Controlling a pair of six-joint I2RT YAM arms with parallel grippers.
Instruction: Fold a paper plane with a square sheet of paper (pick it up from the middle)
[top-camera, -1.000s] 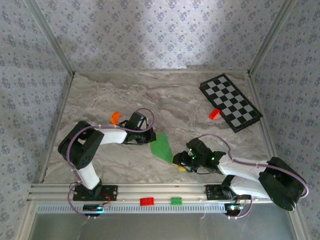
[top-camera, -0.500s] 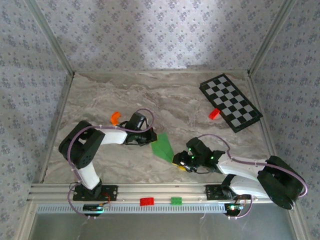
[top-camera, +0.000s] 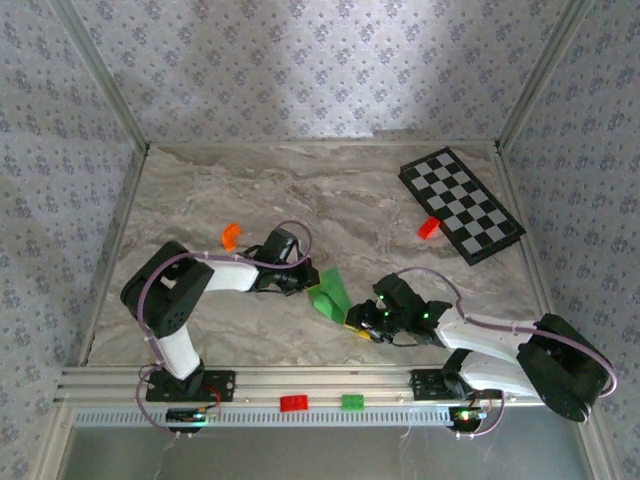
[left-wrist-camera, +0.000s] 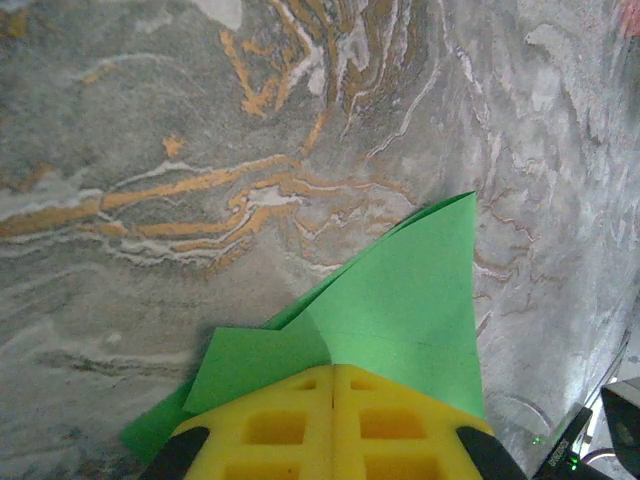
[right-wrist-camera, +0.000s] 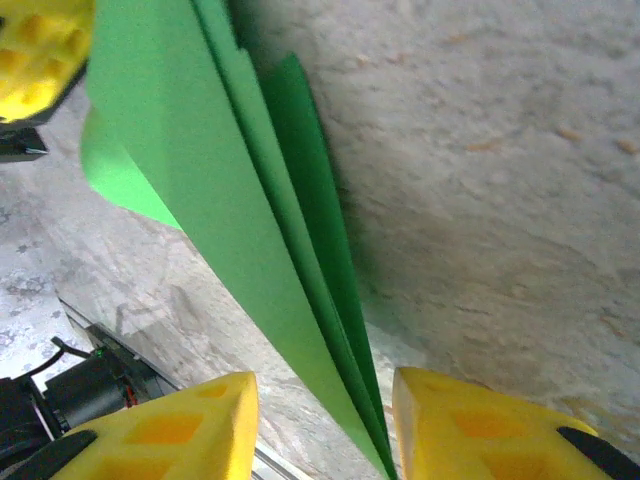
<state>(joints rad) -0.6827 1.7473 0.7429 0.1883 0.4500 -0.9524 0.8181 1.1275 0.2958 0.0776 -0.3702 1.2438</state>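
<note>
A: What is entered first, largest item down?

B: Table (top-camera: 300, 190), marbled grey. Checkered board (top-camera: 462, 204), lying well beyond the right gripper (right-wrist-camera: 322, 385) and to its right, untouched.

A: And the task's own item?

B: Green sheet (left-wrist-camera: 400, 300), no longer flat or square. It is folded into a narrow layered wedge and is held up off the table between the two grippers. Stacked flaps and a faint crease are seen directly ahead of the left gripper (left-wrist-camera: 333, 372).

A: How are the grippers recorded?

B: Left: pads pressed together, with the wide end of the sheet pinched between them. Right: pads stood apart, with the thin pointed end of the sheet passed between them close to one pad. No clamp is seen there.

A: What progress is judged?

B: The early folds are judged done, since several layers are stacked. A finished dart is not judged reached. The wing folds and a final pressing of the creases appear to be left.

A: Small items?

B: Red brick (top-camera: 428, 227) at the board's near edge, and an orange piece (top-camera: 231, 236) just beyond the left gripper. Both are well clear of the sheet.
</note>
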